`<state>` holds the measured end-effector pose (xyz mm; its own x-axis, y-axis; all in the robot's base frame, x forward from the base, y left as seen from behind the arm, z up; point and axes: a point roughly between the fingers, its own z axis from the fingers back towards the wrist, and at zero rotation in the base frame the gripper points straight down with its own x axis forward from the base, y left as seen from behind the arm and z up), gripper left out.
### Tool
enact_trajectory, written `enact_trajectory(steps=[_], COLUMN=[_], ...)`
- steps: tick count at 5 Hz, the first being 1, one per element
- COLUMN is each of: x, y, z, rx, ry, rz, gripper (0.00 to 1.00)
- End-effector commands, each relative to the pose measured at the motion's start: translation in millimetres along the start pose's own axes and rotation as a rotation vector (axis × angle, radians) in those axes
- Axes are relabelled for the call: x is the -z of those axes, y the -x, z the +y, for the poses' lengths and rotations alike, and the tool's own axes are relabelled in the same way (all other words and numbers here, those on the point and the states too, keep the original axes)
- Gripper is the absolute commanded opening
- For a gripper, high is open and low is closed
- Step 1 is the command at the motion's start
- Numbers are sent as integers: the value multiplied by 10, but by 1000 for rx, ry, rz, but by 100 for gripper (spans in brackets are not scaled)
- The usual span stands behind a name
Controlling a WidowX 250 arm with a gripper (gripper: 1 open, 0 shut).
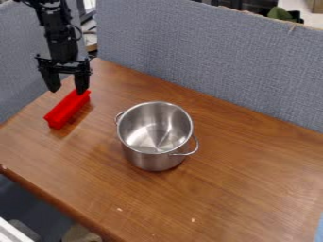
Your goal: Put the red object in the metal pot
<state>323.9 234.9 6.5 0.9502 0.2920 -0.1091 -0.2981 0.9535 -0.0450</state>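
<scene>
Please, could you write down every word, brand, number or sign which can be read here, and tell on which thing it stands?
No text can be read anywhere in this view.
Red block: no marking to be seen.
Metal pot: no brand or number to be seen.
Gripper: too small and dark to tell if it bears any text.

And we're looking through one camera only, perched above the worktop (233, 170) and angled steeply down across it! It faces the grey padded walls (209, 47) behind, their corner standing towards the upper left. It sits back far enough to fit the metal pot (155, 136) near the middle, the red object (68, 109) on the left, and the claw (66, 76) up at the upper left!
</scene>
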Motion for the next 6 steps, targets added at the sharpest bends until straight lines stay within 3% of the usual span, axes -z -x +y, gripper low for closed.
enact_trajectory(steps=[1, 3, 6], x=[-187, -175, -9], y=[-44, -55, 76], z=[97, 113, 157], rx=[-14, -20, 0], ry=[-20, -21, -44], rz=[-44, -28, 8], gripper=[100, 100, 100])
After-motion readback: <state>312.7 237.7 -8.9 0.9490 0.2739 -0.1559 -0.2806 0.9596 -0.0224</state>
